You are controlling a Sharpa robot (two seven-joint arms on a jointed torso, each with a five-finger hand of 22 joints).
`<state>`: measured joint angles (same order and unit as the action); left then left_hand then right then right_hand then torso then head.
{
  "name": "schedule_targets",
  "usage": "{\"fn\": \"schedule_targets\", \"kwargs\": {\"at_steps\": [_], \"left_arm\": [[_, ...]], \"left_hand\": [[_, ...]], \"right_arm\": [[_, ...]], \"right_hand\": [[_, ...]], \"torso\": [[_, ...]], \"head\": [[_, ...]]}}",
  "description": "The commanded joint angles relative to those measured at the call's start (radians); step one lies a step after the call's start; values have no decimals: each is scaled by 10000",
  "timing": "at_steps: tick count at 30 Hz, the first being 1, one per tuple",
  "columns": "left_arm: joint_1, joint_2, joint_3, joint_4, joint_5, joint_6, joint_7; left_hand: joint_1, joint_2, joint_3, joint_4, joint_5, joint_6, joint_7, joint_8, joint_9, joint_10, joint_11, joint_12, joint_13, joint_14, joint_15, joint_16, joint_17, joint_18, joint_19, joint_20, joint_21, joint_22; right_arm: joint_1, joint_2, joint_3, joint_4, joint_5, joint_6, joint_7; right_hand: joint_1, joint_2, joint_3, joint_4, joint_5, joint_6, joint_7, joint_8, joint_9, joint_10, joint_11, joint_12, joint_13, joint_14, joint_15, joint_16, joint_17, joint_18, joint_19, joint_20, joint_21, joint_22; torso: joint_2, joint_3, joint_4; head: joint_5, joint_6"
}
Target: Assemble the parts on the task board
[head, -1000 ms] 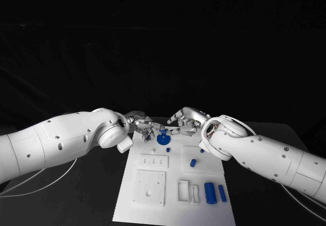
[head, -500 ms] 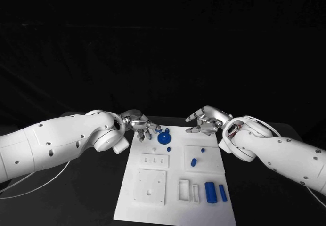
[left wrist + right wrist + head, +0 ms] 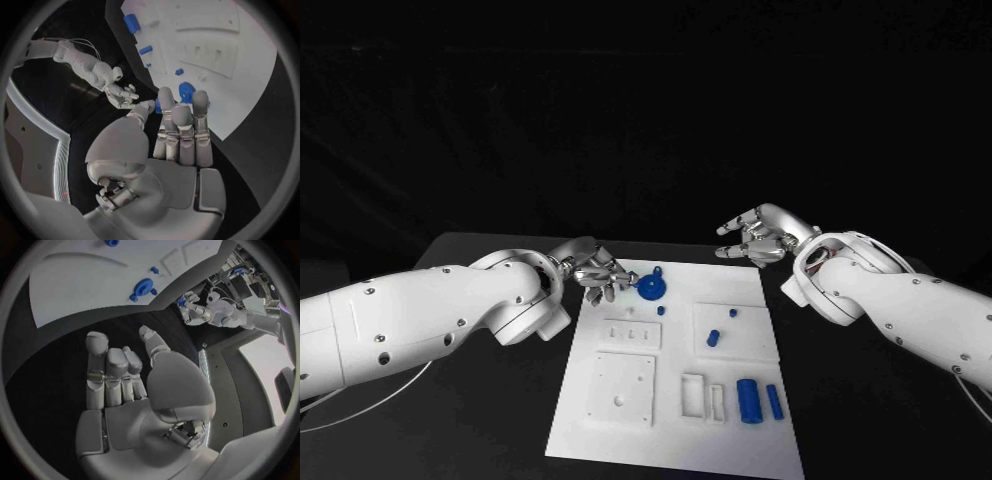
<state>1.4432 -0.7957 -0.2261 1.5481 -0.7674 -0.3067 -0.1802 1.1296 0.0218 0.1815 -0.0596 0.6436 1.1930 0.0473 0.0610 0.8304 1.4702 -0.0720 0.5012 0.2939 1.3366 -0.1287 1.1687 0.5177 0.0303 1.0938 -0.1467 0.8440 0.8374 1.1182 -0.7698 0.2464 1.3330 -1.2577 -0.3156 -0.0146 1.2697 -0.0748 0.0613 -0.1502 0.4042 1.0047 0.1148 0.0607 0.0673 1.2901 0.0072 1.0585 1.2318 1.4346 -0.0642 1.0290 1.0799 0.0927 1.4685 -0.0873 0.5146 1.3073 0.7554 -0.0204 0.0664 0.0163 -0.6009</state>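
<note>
Here the round blue part [image 3: 651,290] lies at the far end of the task board [image 3: 678,440]. The left hand [image 3: 596,272] sits just beside that part, fingers apart and empty. The right hand [image 3: 759,235] hangs beyond the board's far right corner, fingers loosely apart, holding nothing

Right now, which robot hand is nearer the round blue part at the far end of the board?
Left. The left robot hand sits just beside the round blue part, fingertips almost at it. The right robot hand is off the task board, past its far right corner.
</note>
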Motion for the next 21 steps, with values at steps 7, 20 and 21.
{"fn": "schedule_targets", "kwargs": {"at_steps": [7, 20, 21], "left_arm": [[-538, -261, -51, 656, -1205, -1847, -50], [-1126, -406, -148, 1028, -1564, -2154, -641], [-1155, -391, -157, 1032, -1568, -2078, -730]], "left_hand": [[283, 18, 613, -472, 134, 836, -640, 33, -471, 424, -117, 327, 61, 180, -57, -21, 157, -53, 296, -47, -462, 741], [360, -35, 540, -465, 129, 1042, -633, 35, -1502, 435, -100, 550, 164, 320, -77, -112, 407, -73, 709, -60, -1418, 1978], [353, -26, 536, -477, 126, 1042, -632, 35, -1533, 433, -96, 560, 171, 324, -77, -120, 420, -88, 758, -66, -1574, 2167]], "right_arm": [[-7, 8, 47, -62, 193, -228, 224], [-6, -51, 55, 70, 193, -166, 143], [-6, -54, 55, 108, 181, -142, 133]], "right_hand": [[-136, 16, 67, 58, 118, 75, -17, 20, -14, -14, -31, -21, -14, 30, -7, -60, -5, 69, 326, 32, -34, 588], [-150, 12, 91, 88, 184, 104, -23, 20, -14, 9, -39, -3, -14, 44, -13, -49, 4, 61, 338, 26, -13, 593], [-147, 13, 97, 85, 220, 113, -24, 21, -13, 16, -40, 8, -8, 49, -14, -42, 10, 60, 339, 25, -20, 591]], "torso": [[4, -8, 7], [0, -18, -3], [3, -22, -5]], "head": [[-11, -170], [-29, -352], [-28, -354]]}}
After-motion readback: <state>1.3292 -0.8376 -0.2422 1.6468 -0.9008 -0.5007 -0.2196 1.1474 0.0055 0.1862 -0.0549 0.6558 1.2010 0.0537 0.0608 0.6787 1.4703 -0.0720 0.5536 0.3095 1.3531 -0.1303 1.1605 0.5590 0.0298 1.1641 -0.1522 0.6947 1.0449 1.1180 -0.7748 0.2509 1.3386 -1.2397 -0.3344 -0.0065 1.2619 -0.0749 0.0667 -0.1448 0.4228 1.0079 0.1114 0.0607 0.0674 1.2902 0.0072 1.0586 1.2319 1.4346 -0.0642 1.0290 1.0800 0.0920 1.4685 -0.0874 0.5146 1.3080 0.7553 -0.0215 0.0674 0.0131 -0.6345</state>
